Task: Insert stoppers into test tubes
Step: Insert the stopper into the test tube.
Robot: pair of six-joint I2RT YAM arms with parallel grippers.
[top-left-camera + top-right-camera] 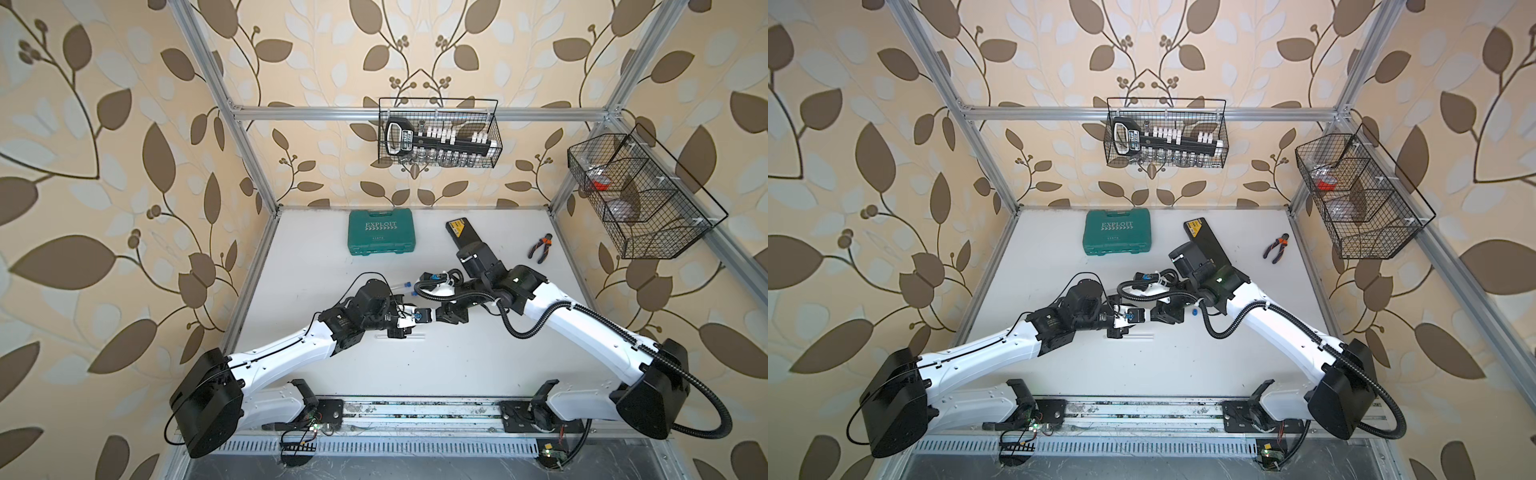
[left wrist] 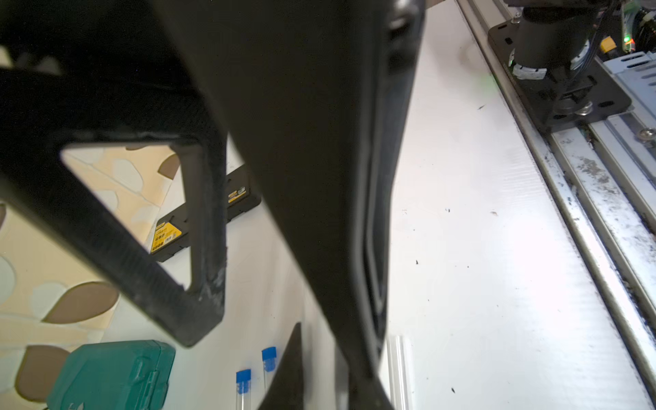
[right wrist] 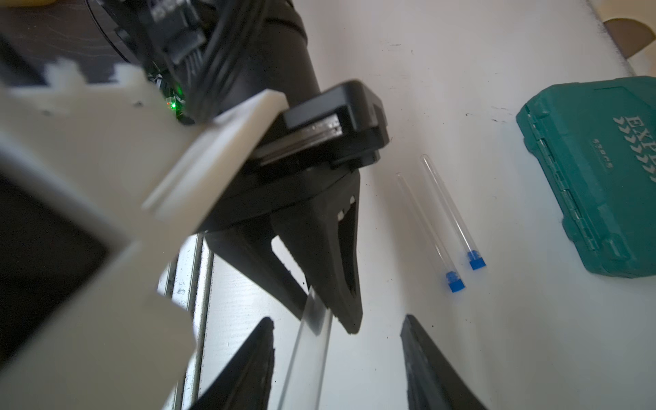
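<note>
My left gripper (image 1: 405, 319) is shut on a clear test tube (image 3: 312, 340) held above the table. The tube runs out between the spread fingers of my right gripper (image 3: 339, 330), which stands open around it without touching. In both top views no stopper can be made out at the tube's end, where the two grippers meet. Two more test tubes (image 3: 445, 209) lie side by side on the table, each with a blue stopper (image 3: 475, 262) in its mouth. A bare test tube (image 1: 401, 336) lies just in front of the left gripper. A loose stopper (image 1: 1195, 311) lies beside the right arm.
A green tool case (image 1: 381, 232) and a black box with a yellow label (image 1: 457, 228) sit at the back of the table. Pliers (image 1: 540, 248) lie at the back right. Wire baskets (image 1: 438, 133) hang on the walls. The arms' metal rail (image 1: 415, 415) runs along the front edge.
</note>
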